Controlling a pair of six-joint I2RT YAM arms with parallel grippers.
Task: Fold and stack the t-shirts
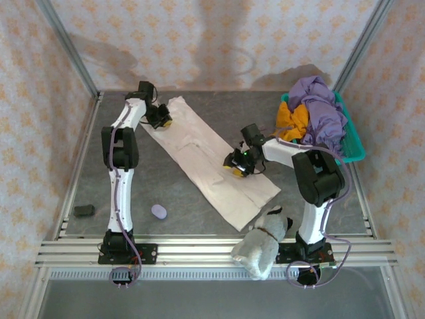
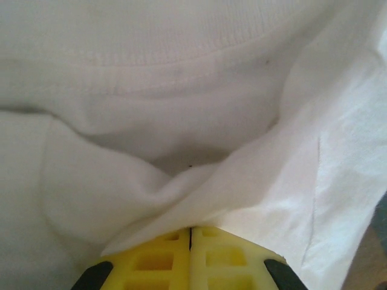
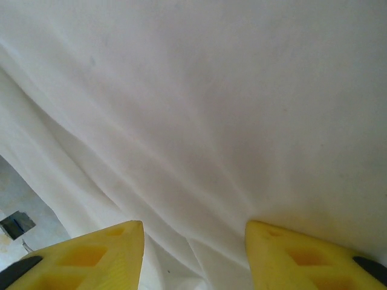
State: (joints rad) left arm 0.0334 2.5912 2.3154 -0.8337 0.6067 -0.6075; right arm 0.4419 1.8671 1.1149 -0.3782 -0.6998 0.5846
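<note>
The cream-white t-shirt (image 1: 199, 149) lies flat on the table (image 1: 80, 173) as a long, narrow strip, running on a slant from the far left to the near right; I judge it folded in lengthwise but not yet brought down to a compact packet, so this first garment is about half done. No stack exists yet; the purple shirt (image 1: 322, 106) and the orange shirt (image 1: 292, 119) are heaped in the teal basket (image 1: 355, 151) at the far right, so most of the work remains.

My left gripper (image 1: 159, 119) sits at the strip's far-left end; in its wrist view the left gripper (image 2: 190, 232) has its fingers pressed together, a ridge of the cream-white t-shirt (image 2: 181, 90) running in to their tips, so I take it as nipping the cloth. My right gripper (image 1: 238, 164) rests at the strip's right-hand edge, about midway along; seen from the wrist, the right gripper (image 3: 193, 225) has its fingers spread, with the cream-white t-shirt (image 3: 199, 109) lying beyond them and nothing between.

The near-right hem ends just beside the plush toy (image 1: 262, 249), so that corner is cramped; the basket stands near my right arm. Bare table lies open on the near-left side of the strip, apart from a small lilac object (image 1: 159, 211) and a dark object (image 1: 84, 211), both well clear of the cloth.
</note>
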